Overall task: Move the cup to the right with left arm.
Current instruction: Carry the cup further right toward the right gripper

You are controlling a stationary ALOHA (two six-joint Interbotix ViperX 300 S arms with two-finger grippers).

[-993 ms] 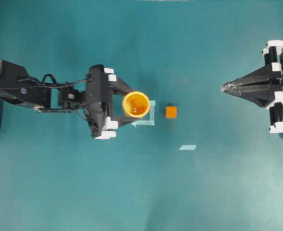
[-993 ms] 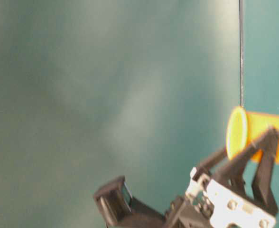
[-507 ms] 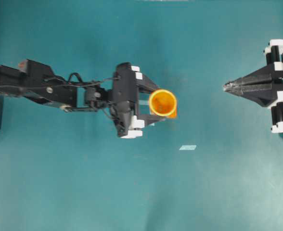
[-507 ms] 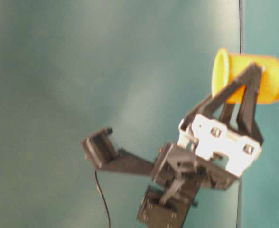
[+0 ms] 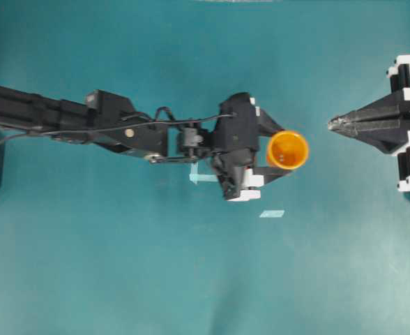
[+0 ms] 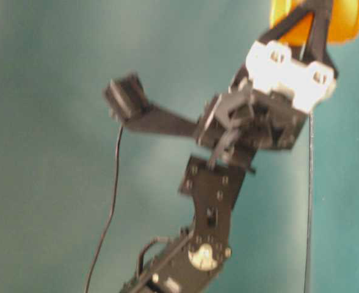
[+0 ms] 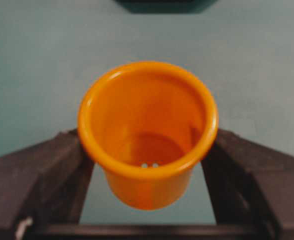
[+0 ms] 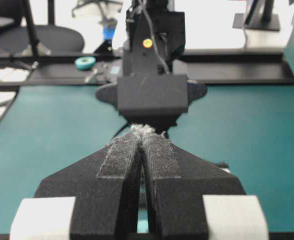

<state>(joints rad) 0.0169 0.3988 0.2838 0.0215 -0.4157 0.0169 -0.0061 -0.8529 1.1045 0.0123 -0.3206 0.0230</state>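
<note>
The cup point(image 5: 288, 150) is small, round and orange with a lighter rim, and it stands upright, right of the table's middle. My left gripper point(image 5: 283, 150) is shut on the cup, one black finger on each side of it. In the left wrist view the cup point(image 7: 147, 130) hangs between the two dark fingers point(image 7: 42, 175), its open mouth toward the camera and bare table under its base. The table-level view has the cup point(image 6: 345, 21) held off the table by the left gripper's fingers point(image 6: 317, 27). My right gripper point(image 5: 332, 125) rests at the right edge, pointed and shut, a short way from the cup.
Two pale tape marks lie on the teal table, one point(image 5: 203, 177) under the left arm and one point(image 5: 272, 213) in front of the cup. The long left arm point(image 5: 86, 125) stretches in from the left edge. The right gripper's tip point(image 8: 144, 131) faces across the table.
The left arm has carried the cup steadily to the right, and it stayed off the table on the way. The right gripper has stayed where it was.
</note>
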